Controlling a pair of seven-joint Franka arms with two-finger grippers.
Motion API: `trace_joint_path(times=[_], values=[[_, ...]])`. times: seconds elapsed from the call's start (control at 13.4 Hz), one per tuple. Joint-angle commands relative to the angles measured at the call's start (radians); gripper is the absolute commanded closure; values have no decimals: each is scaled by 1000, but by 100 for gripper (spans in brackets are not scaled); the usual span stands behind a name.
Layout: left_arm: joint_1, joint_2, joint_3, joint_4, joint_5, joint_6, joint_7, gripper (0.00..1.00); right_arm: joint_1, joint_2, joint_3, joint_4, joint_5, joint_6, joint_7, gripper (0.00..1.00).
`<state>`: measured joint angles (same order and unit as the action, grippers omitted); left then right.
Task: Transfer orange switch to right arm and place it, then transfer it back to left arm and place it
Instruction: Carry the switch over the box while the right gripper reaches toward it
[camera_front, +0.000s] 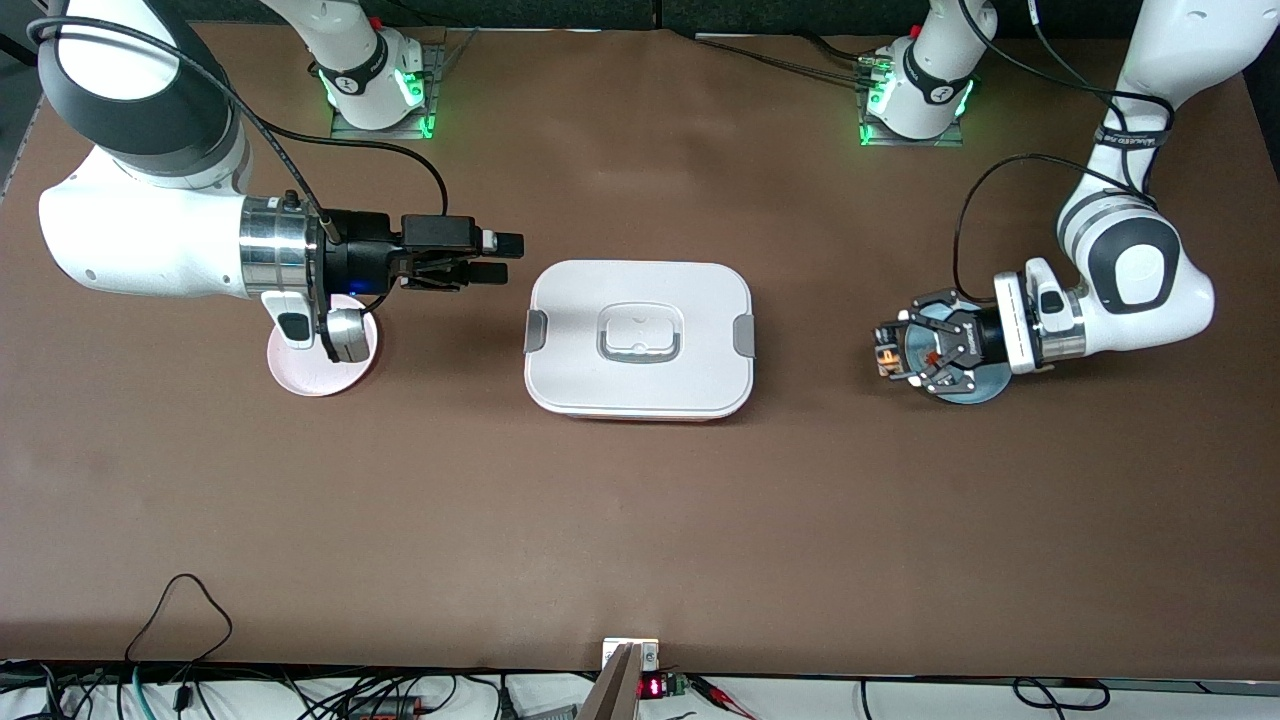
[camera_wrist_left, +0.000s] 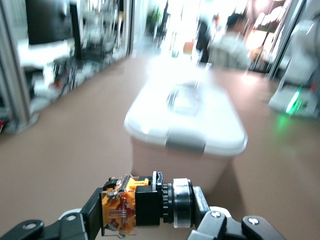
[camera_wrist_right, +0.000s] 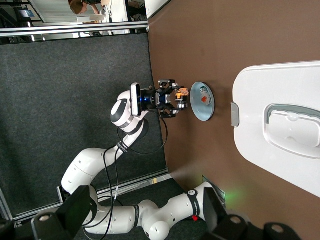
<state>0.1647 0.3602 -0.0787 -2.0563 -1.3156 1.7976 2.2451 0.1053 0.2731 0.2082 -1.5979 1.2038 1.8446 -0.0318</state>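
Orange switch (camera_wrist_left: 131, 206) is gripped by left tool (camera_front: 888, 352) beside the box (camera_front: 640, 338); right tool (camera_front: 497, 258) is held open beside the box.

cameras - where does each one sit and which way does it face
Front view: high across the table, looking down at both arms, the white box, a pink plate and a blue plate.
Left wrist view: on the left arm, facing the box; left gripper grips the orange switch.
Right wrist view: on the right arm, facing the left arm over the box; right gripper tips show.
Shared: the box, in all three.
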Motion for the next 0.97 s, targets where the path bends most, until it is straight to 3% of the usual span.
trace_joint_path(times=[0.0,0.15,0.37,0.74,0.89], values=[[7,6,-58,7,-165,-146,47,100,-3,3,3,-7,51,8,-3,0],[-5,29,-110,7,-350,-271,53,100,0,5,5,-7,71,8,-5,0],[-37,72,-206,62,-512,-280,62,100,20,23,5,-7,76,10,-5,0],[-161,108,-257,143,-848,-279,65,100,94,55,5,-1,151,102,-2,0],[-198,111,-270,160,-901,-277,67,100,131,55,7,13,151,157,12,0]])
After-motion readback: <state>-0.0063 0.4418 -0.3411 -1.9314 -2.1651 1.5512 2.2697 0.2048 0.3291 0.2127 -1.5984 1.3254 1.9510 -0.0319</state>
